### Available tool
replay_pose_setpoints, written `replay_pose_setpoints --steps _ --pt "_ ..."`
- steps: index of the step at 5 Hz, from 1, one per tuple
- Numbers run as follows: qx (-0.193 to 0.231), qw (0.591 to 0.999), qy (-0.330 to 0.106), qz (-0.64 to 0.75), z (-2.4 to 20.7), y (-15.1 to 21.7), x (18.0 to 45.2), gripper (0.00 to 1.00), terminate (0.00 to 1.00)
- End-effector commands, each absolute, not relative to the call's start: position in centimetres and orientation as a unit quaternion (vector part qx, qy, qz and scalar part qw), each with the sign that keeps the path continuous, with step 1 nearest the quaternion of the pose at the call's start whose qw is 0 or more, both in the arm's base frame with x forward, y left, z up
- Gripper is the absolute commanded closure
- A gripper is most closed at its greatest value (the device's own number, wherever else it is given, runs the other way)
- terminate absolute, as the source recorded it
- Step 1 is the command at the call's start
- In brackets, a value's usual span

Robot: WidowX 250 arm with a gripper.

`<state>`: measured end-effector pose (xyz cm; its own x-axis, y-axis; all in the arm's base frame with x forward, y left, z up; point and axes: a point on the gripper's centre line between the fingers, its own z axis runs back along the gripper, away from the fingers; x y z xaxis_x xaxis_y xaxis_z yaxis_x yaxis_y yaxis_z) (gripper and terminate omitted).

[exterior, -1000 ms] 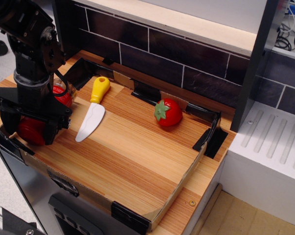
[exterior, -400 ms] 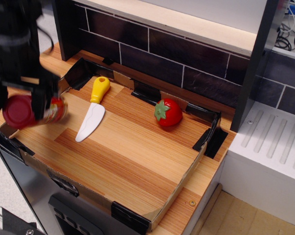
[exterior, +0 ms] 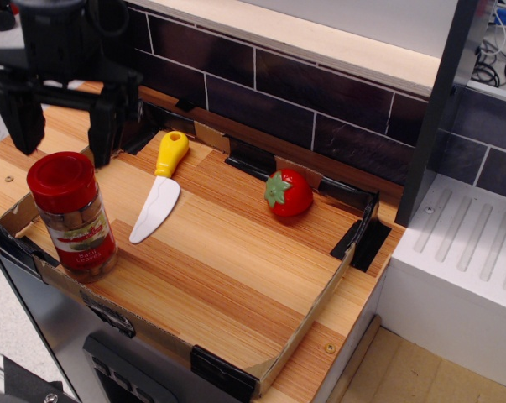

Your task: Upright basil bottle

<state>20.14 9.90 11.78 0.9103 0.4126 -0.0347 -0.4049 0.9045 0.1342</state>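
The basil bottle [exterior: 75, 217] stands upright near the front left corner of the wooden tray [exterior: 236, 269]. It is a clear jar with a wide red cap, a red-and-white label and brownish contents. My gripper [exterior: 61, 126] hangs above and behind the bottle, open and empty, its two black fingers [exterior: 101, 130] spread wide apart. It does not touch the bottle.
A toy knife [exterior: 159, 195] with a yellow handle lies right of the bottle. A red toy tomato [exterior: 288, 193] sits at the back middle of the tray. A dark tiled wall [exterior: 303, 92] runs behind. A white ribbed surface [exterior: 462, 252] is at the right.
The gripper lifted the bottle from lying at the left edge, turned it upright, set it down and let go. The gripper then opened and rose up and back.
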Motion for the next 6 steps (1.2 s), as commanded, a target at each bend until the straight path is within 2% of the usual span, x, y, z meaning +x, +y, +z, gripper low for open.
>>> replay_pose_setpoints --steps 1,3,4,5,6 --pt "0.082 0.972 0.008 0.222 12.8 10.9 20.5 0.0 0.0" --pt "0.054 0.973 -0.093 0.207 17.6 8.8 23.0 0.0 0.0" --pt "0.054 0.972 -0.132 0.187 18.5 7.2 26.0 0.0 0.0" --pt "0.054 0.972 -0.132 0.187 18.5 7.2 26.0 0.0 0.0" --pt "0.054 0.972 -0.132 0.187 18.5 7.2 26.0 0.0 1.0"
